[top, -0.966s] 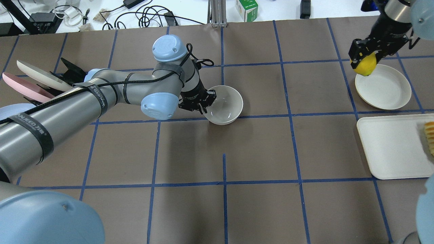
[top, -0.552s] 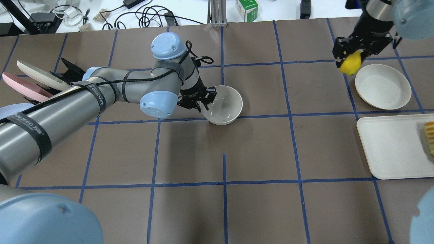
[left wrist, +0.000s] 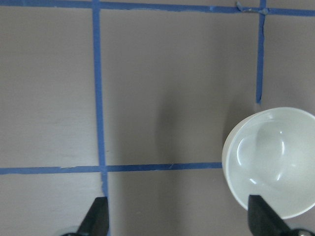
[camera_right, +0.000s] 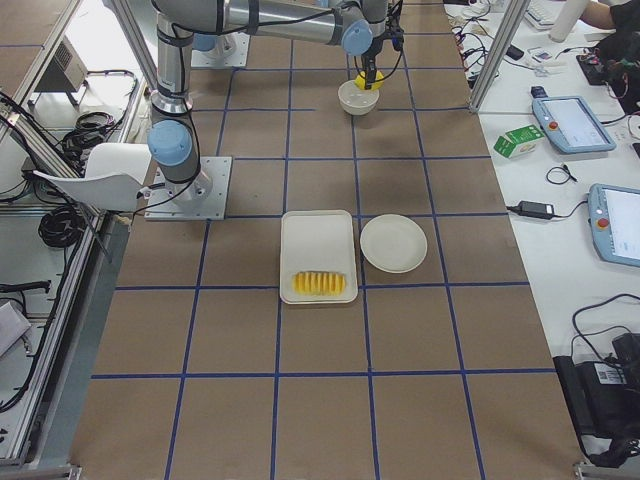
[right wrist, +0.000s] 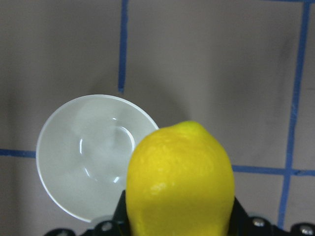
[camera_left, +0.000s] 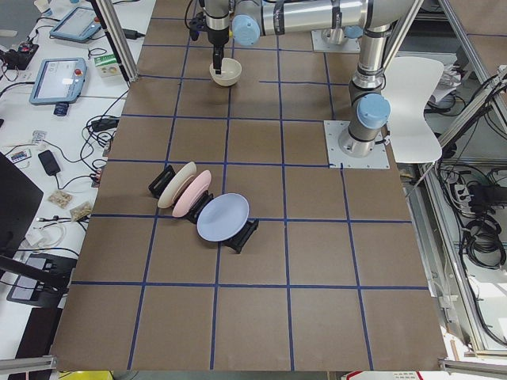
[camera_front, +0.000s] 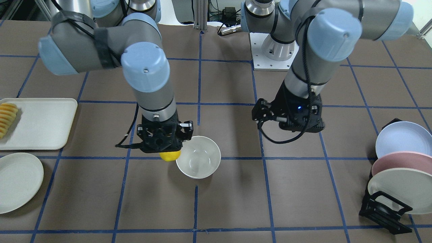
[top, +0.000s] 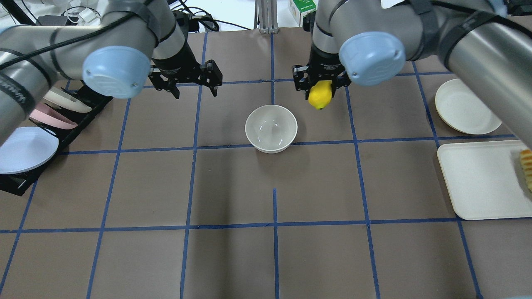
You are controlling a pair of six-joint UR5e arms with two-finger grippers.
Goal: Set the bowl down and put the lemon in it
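Note:
The off-white bowl [top: 271,128] stands upright and empty on the table's middle; it also shows in the front view [camera_front: 198,161] and both wrist views [left wrist: 273,162] [right wrist: 88,152]. My right gripper [top: 320,85] is shut on the yellow lemon [top: 320,95] and holds it above the table, just beyond the bowl's far right rim. The lemon fills the right wrist view [right wrist: 179,177] and shows beside the bowl in the front view [camera_front: 169,155]. My left gripper [top: 194,88] is open and empty, raised to the far left of the bowl, apart from it.
A flat off-white plate [top: 467,106] and a white tray [top: 482,178] with a ridged bread roll lie at the right. A black rack [top: 25,182] with cream, pink and blue plates stands at the left edge.
My left gripper let go of the bowl and drew back to the far left. My right gripper carried the lemon left from over the flat plate to beside the bowl.

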